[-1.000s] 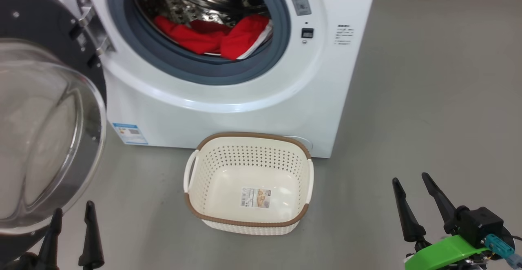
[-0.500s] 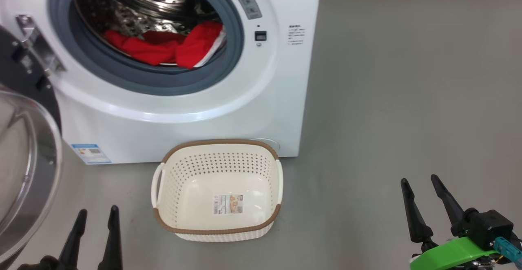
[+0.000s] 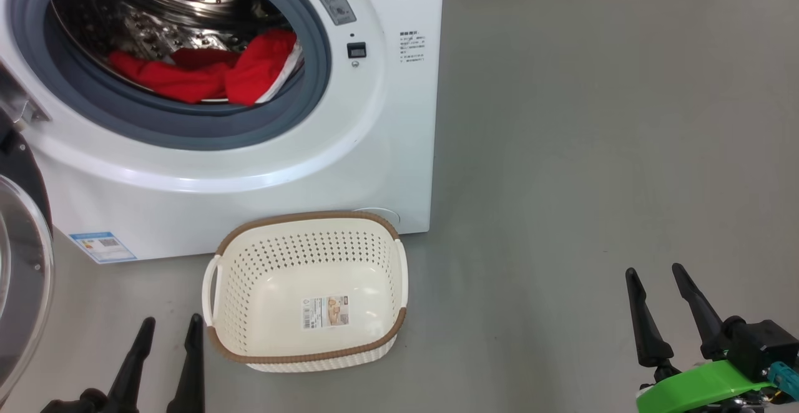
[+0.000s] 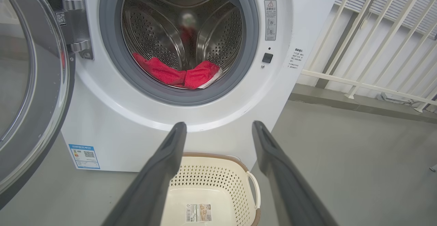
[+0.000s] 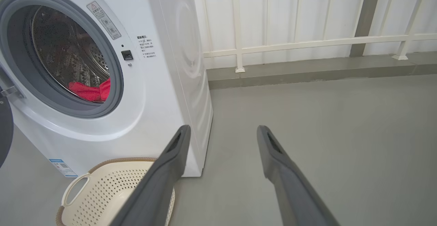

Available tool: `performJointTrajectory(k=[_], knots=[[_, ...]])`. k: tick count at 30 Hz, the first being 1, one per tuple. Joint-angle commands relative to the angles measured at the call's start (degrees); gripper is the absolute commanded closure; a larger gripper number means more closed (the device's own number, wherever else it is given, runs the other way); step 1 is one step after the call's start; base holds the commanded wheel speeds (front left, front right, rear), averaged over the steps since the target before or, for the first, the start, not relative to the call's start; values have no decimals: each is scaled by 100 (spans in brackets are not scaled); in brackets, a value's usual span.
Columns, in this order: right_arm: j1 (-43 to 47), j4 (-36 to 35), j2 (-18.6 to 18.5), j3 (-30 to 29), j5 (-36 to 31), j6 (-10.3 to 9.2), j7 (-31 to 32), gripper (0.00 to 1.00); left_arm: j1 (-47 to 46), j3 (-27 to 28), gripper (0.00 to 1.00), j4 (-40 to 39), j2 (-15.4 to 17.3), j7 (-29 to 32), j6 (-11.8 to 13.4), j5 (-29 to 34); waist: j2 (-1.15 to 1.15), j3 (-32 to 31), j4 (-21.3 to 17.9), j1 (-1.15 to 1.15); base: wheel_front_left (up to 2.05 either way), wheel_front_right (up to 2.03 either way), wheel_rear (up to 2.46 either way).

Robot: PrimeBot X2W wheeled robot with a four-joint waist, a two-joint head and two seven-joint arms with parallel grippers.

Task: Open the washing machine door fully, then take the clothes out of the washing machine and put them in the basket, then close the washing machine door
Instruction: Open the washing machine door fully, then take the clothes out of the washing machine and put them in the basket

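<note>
Floor: grey concrete (image 3: 593, 151), with a white railing (image 5: 307, 43) seen far behind in the wrist views.
Washer (image 3: 387, 151): set at the far left, its round opening turned toward the robot so the drum can be reached.
Door (image 4: 30, 82): swung out to the left on its hinge, leaving the opening unblocked; whether it is fully open cannot be told.
Clothes (image 3: 206, 76): red fabric with white trim, heaped at the bottom of the drum just behind the grey seal, none taken out yet.
Basket (image 3: 306, 219): placed on the floor touching or just beside the washer's front, under the opening, presumably so the carry is kept short; nothing but a sticker is seen inside.
Left gripper (image 3: 167, 341): held low, near the basket's left corner, fingers spread, nothing gripped.
Right gripper (image 3: 658, 288): held low at the right, well apart from the washer, fingers spread, nothing gripped.
Step judged: a reach into the drum is next.
</note>
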Motion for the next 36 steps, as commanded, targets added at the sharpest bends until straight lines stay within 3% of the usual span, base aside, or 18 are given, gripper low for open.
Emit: performJointTrajectory(k=[1, 19, 36], knots=[[15, -165, -55, 90, 11, 44, -52, 0, -110, 169, 0, -164, 130, -29, -31, -25, 0, 8, -1, 0, 0, 0, 0], [-10, -137, -38, 113, -34, 44, -52, 0, -223, 103, 0, -164, 170, -29, -31, 15, 0, 6, 55, 0, 5, -5, 0], [-67, -141, 1, 124, -39, 44, -52, 0, -301, 81, 0, -160, 228, -29, -31, -64, 0, 72, 58, 0, 93, -103, 10]])
